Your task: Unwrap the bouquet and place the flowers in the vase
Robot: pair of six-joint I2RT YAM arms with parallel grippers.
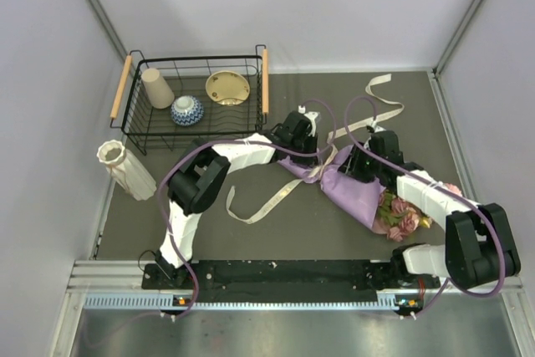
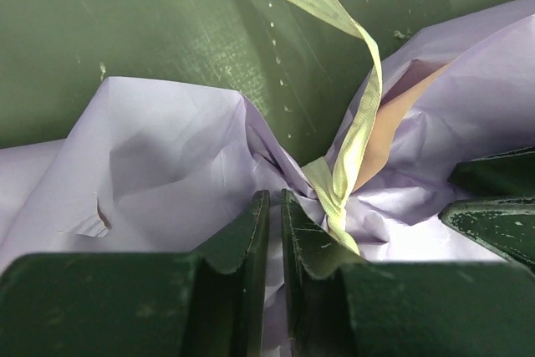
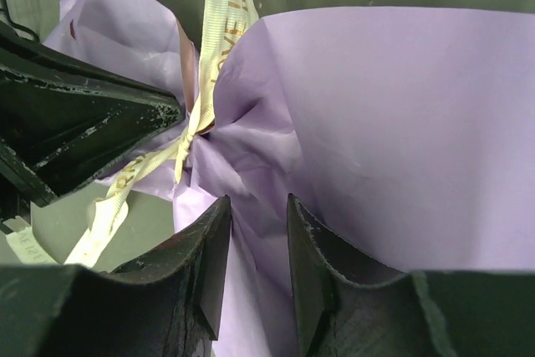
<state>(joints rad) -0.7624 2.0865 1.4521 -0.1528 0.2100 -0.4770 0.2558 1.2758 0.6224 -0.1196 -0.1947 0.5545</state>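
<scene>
The bouquet [image 1: 355,194] lies on its side on the tabletop [image 1: 276,236], down and to the right of the black wire basket [image 1: 196,58]. Its tied narrow end points toward that basket and the flowers [image 1: 401,219] poke out of the far, wide end. The cream ribbon [image 1: 259,202] is knotted around the neck of the lilac paper [image 2: 167,156], and its loose tails trail across the tabletop on both sides. The left jaws are pinched nearly together on a fold of paper beside the knot. The right jaws are part open around the paper just the other side of the knot. The vase [image 1: 125,169] is left of and below the basket, which holds a beige cup [image 1: 156,88], a blue-and-white bowl [image 1: 186,110] and a yellow dish [image 1: 227,87].
</scene>
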